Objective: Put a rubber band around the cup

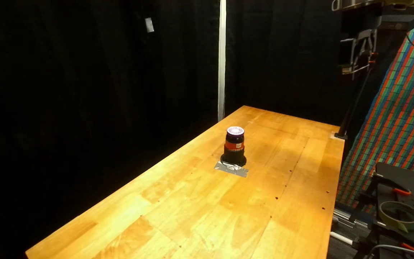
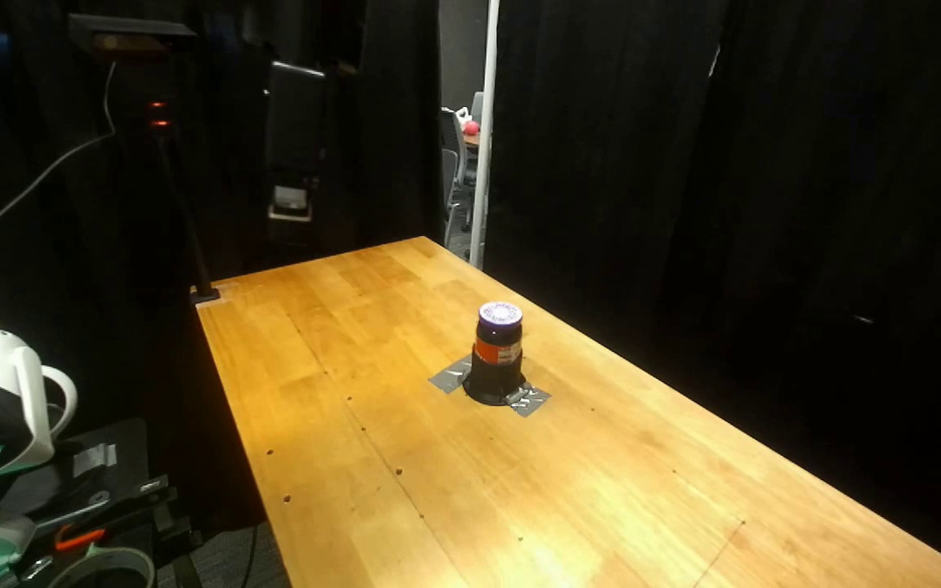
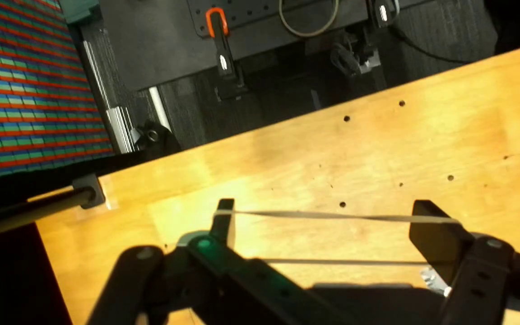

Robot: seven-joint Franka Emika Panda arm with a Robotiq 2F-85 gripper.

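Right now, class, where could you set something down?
In an exterior view: the table this side of the silver tape, and between cup and post foot. Crowded: the cup's taped black base. In the wrist view, gripper and stretched rubber band may hinder hands.

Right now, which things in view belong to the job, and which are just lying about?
For the job: rubber band, stretched across the open jaws; orange-labelled cup, standing in a dark base.
Just lying about: tape roll; orange-tipped clamp.
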